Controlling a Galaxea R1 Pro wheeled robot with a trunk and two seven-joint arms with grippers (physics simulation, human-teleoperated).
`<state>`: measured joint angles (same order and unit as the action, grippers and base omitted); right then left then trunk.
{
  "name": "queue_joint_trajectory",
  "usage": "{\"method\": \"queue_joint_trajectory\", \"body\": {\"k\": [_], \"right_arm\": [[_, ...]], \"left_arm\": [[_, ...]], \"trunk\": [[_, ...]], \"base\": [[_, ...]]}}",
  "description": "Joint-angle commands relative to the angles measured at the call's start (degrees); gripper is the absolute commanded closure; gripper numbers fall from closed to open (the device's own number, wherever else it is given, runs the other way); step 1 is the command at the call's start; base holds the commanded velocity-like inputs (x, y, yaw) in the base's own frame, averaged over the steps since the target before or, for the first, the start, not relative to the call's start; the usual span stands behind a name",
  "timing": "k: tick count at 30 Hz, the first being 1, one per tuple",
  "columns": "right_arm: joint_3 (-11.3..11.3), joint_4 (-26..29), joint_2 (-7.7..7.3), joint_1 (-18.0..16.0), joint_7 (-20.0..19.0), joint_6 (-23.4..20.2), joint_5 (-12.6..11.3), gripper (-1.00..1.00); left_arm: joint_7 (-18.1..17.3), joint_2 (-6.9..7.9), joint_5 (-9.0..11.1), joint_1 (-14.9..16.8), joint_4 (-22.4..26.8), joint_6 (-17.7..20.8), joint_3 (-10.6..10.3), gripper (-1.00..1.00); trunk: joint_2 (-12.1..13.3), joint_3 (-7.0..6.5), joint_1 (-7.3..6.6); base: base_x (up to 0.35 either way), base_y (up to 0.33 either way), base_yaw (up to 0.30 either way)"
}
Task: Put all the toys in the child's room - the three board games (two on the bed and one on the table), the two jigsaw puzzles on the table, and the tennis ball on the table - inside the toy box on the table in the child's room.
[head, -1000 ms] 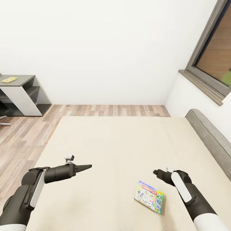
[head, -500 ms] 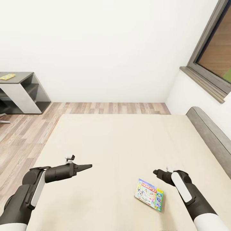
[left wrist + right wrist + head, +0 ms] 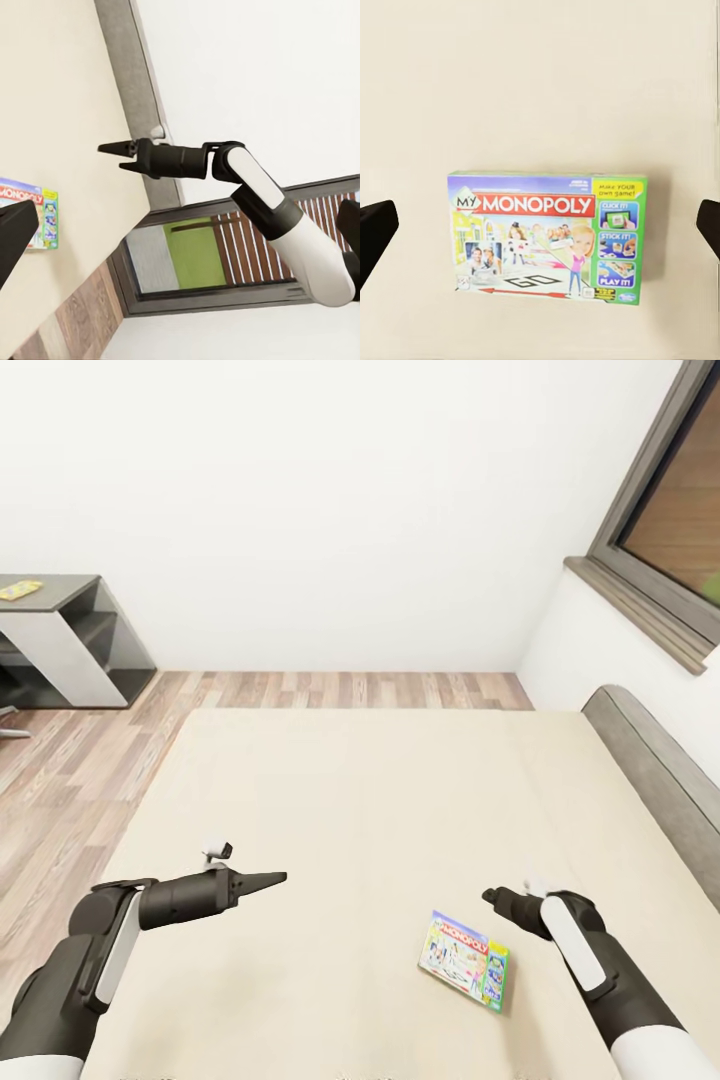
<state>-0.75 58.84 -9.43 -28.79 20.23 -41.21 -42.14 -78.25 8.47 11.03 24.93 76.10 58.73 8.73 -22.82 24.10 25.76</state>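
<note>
A green-and-white Monopoly board game (image 3: 465, 958) lies flat on the beige mattress of the bed (image 3: 380, 800), near its front right. My right gripper (image 3: 490, 897) hovers just right of and beyond the box, open; its dark fingertips (image 3: 375, 232) stand wide apart on either side of the board game (image 3: 547, 236) below. My left gripper (image 3: 272, 878) hangs over the mattress well to the left of the box, with nothing between its fingers; its fingertips (image 3: 15, 236) sit far apart. The board game (image 3: 30, 212) and the right gripper (image 3: 116, 152) also show in the left wrist view.
A grey headboard (image 3: 650, 760) runs along the bed's right side under a dark-framed window (image 3: 660, 530). Wood-plank floor (image 3: 90, 760) lies left of and beyond the bed. A dark-grey-topped cabinet (image 3: 60, 645) with a small yellow flat thing (image 3: 20, 590) stands at far left.
The whole picture has shifted slightly, so the camera has moved. The board game and both grippers keep nearly the same places.
</note>
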Motion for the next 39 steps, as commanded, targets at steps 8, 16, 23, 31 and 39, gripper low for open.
{"method": "queue_joint_trajectory", "body": {"k": [8,16,23,31,39], "right_arm": [[4.2,0.1,-0.36,0.5,-2.1,-0.1,-0.3,-1.00],[6.5,-0.1,-2.83,0.7,-7.1,0.5,-0.1,-1.00],[6.6,-2.1,-3.20,0.7,-11.8,3.4,0.1,-1.00],[6.2,-4.9,-3.14,0.3,-13.8,6.6,2.8,-1.00],[6.3,-5.5,-3.25,0.0,-14.3,7.0,3.8,-1.00]], "left_arm": [[0.0,0.04,0.1,0.0,0.0,0.5,0.1,-1.00],[0.4,-0.03,0.1,0.0,0.0,0.4,0.1,-1.00],[0.3,-0.03,0.2,0.0,0.0,0.4,0.1,-1.00],[0.6,-0.21,0.1,0.0,-0.1,0.4,0.1,-1.00],[1.1,-1.33,-0.1,0.0,-0.1,0.4,0.0,-1.00]], "trunk": [[-0.1,0.85,0.03],[-0.1,1.61,0.03],[-0.1,2.27,0.03],[-0.1,3.02,0.03],[-0.1,3.78,0.03]], "base": [[0.000,0.000,0.000],[0.000,0.000,0.000],[0.000,0.000,0.000],[0.000,0.000,0.000],[0.000,0.000,0.000]]}}
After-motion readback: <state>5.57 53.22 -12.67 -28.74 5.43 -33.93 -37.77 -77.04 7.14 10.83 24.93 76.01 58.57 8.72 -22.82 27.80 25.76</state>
